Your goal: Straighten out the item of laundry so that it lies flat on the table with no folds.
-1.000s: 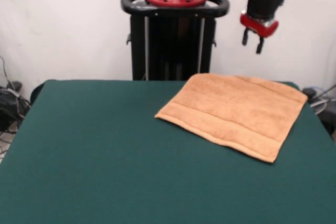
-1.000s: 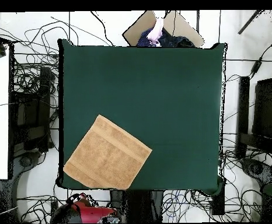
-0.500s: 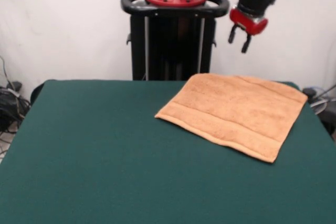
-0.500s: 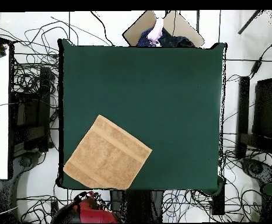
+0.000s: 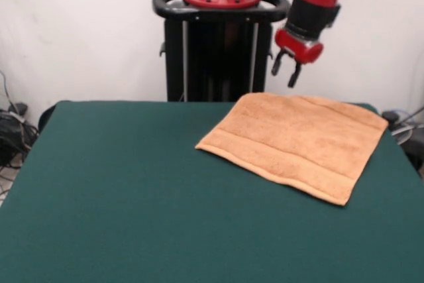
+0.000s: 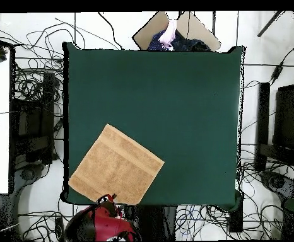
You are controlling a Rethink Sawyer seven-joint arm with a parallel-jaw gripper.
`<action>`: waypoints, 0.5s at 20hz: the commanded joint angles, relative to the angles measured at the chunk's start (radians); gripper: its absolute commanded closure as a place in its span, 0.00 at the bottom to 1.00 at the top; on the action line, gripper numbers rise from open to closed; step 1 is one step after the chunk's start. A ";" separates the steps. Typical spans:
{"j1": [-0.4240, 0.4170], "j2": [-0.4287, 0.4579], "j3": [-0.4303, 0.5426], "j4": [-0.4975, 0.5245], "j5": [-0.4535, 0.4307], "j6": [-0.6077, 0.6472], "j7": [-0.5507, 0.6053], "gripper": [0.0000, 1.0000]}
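One towel [image 5: 295,144] on my list, orange-tan terry, lying spread and flat on the green table [image 5: 132,190] with no fold that I can see; woven band stripes run near two opposite hems. In the front view it sits at the table's far right, turned on the diagonal, one corner pointing toward the table's middle and its far right corner reaching the table's edge. From overhead the same towel [image 6: 116,166] occupies the lower left corner of the table [image 6: 187,107], rotated like a diamond, its lower hem close to the table's edge. One gripper [image 5: 285,70] — black fingers under a red wrist — hangs in the air above the towel's far edge, well clear of the cloth and touching nothing. I see the two fingers spread apart with a plain gap between them, and nothing held. Overhead, the gripper [image 6: 107,202] shows just at the towel's lower hem. An open box with cloth items shows beyond the table's top edge in the overhead view.
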 commanded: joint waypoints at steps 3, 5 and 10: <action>-0.100 0.169 0.016 -0.193 -0.030 -0.105 0.055 0.00; -0.137 0.174 0.037 -0.199 -0.050 -0.099 0.048 0.00; -0.214 0.166 0.049 -0.241 -0.099 -0.075 0.017 0.00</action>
